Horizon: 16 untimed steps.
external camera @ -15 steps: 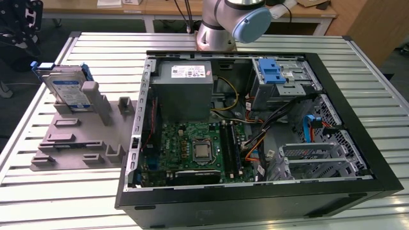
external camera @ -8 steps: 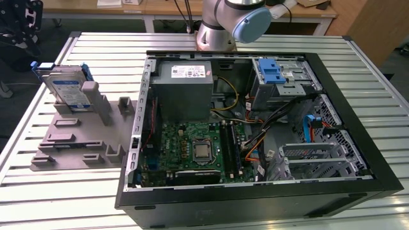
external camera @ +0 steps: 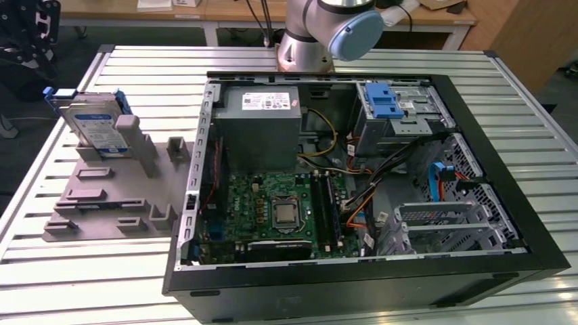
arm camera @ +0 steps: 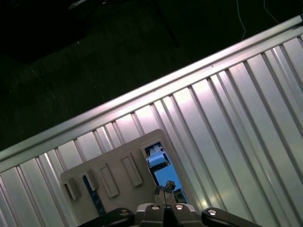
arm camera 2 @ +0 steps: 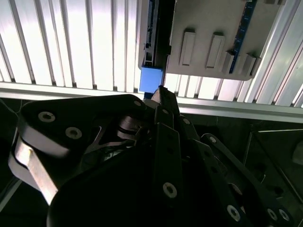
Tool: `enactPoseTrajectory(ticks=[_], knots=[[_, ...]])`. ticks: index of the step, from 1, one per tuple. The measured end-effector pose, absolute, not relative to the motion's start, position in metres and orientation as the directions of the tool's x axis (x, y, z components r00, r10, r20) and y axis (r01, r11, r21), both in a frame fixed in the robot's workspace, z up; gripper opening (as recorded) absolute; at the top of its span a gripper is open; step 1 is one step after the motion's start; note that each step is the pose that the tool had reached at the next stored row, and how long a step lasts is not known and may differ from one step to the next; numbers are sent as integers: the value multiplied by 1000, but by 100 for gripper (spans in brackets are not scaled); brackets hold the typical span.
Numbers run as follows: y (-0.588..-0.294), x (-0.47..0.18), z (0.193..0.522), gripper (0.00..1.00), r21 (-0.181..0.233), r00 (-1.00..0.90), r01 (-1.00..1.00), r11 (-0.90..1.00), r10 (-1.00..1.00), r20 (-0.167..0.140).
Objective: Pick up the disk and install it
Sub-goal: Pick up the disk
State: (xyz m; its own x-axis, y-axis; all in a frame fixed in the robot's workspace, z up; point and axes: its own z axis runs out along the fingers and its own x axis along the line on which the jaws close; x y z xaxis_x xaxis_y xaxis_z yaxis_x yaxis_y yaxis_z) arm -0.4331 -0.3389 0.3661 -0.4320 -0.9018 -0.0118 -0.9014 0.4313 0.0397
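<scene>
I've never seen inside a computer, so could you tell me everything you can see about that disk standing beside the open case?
The disk is a flat silver rectangle with a white-and-blue label on its face and a blue plastic bracket framing its edges. It stands on edge, leaning slightly back, slotted into a grey stand. The stand sits on the slatted metal table, at the exterior view's left of the open computer case. In the exterior view, nothing but the stand touches it.
</scene>
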Motion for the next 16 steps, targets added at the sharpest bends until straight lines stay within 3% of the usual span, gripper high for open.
enactPoseTrajectory(ticks=[16], knots=[[-339,-433,366,11,39,-410,-911,410,-912,-12]])
